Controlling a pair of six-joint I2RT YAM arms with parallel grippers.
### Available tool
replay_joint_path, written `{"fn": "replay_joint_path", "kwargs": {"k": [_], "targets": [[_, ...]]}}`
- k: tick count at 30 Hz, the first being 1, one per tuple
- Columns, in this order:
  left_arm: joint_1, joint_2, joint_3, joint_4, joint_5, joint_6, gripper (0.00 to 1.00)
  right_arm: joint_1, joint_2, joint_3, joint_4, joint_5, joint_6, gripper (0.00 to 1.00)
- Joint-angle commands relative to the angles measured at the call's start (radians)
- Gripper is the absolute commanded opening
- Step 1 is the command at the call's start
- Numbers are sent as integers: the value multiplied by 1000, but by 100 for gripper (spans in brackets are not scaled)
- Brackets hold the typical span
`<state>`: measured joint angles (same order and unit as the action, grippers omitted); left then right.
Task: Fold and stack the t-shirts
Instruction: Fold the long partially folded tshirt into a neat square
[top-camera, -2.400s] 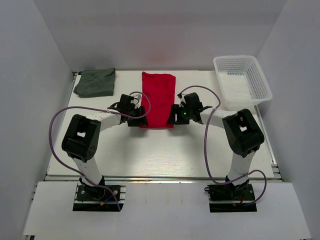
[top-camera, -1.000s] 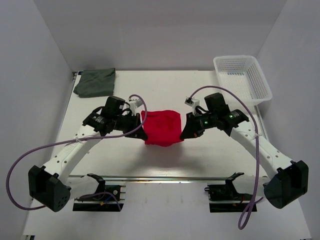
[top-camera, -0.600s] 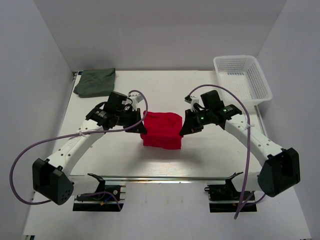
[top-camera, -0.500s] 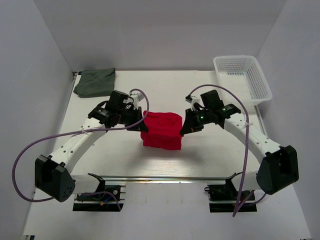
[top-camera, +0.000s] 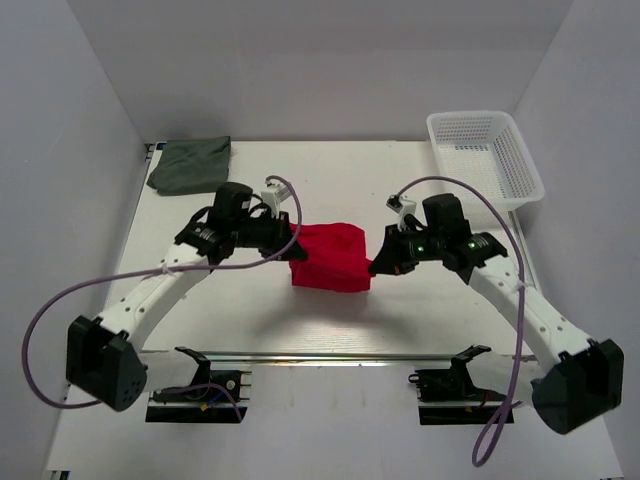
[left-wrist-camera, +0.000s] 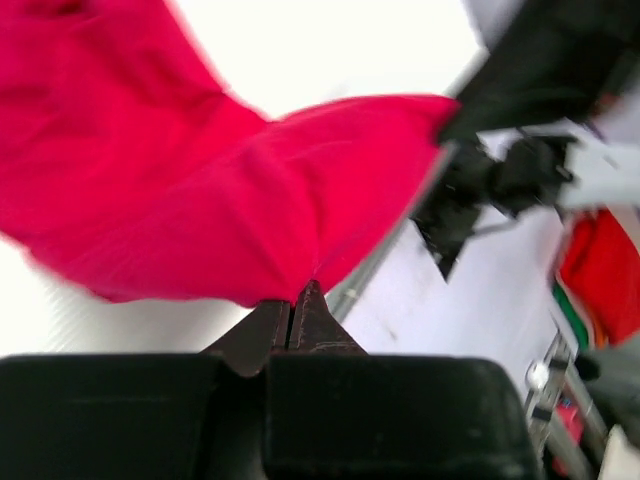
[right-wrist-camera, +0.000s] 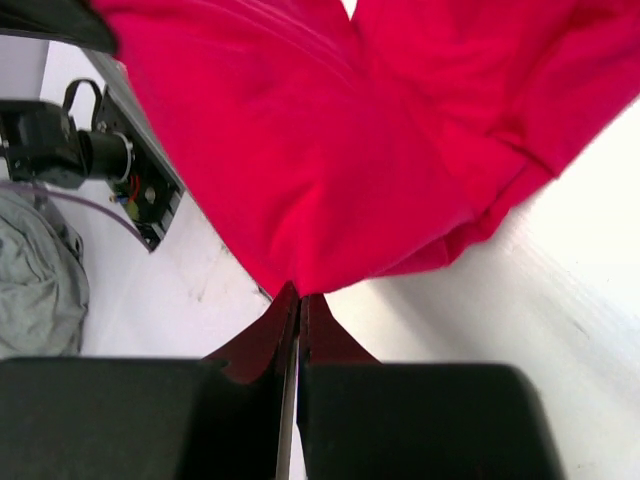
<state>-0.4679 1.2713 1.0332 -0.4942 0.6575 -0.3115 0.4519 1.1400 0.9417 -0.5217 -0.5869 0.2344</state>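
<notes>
Top external: we held the red shirt (top-camera: 332, 258) crosswise between left end effector (top-camera: 293, 250) and right end effector (top-camera: 377, 267), both pinched shut on it. The grey shirt (top-camera: 190, 165) lay nearer the left arm.

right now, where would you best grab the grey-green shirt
Probably its near right corner, coming from the near side: the grey-green shirt lies folded flat in the table's far left corner, with walls close behind and left, so only those edges look open.
</notes>
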Motion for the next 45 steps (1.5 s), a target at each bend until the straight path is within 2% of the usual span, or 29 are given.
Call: {"fn": "replay_joint_path", "kwargs": {"k": [1, 6, 13, 16, 19, 22, 28, 35, 45], "targets": [[-6, -136, -73, 103, 163, 52, 0, -2, -89, -52, 46, 15, -18, 0], [-6, -158, -154, 92, 183, 52, 0, -2, -149, -115, 71, -4, -6, 0], [-6, -125, -190, 204, 183, 43, 0, -2, -181, -122, 106, -7, -3, 0], [5, -87, -179, 227, 174, 43, 0, -4, -174, -113, 127, 16, 8, 0], [5, -29, -144, 226, 153, 54, 0, -5, -145, -90, 129, 125, 38, 0], [5, -20, -144, 204, 102, 40, 0, -10, -77, -67, 127, 254, 74, 0], [14, 13, -130, 256, -12, -18, 0, -24, 73, 3, 147, 271, 74, 0], [32, 72, -75, 275, -154, -77, 0, -42, 164, 101, 169, 303, 57, 0], [97, 232, 25, 299, -158, -132, 0, -74, 345, 223, 186, 282, 57, 0]]}}
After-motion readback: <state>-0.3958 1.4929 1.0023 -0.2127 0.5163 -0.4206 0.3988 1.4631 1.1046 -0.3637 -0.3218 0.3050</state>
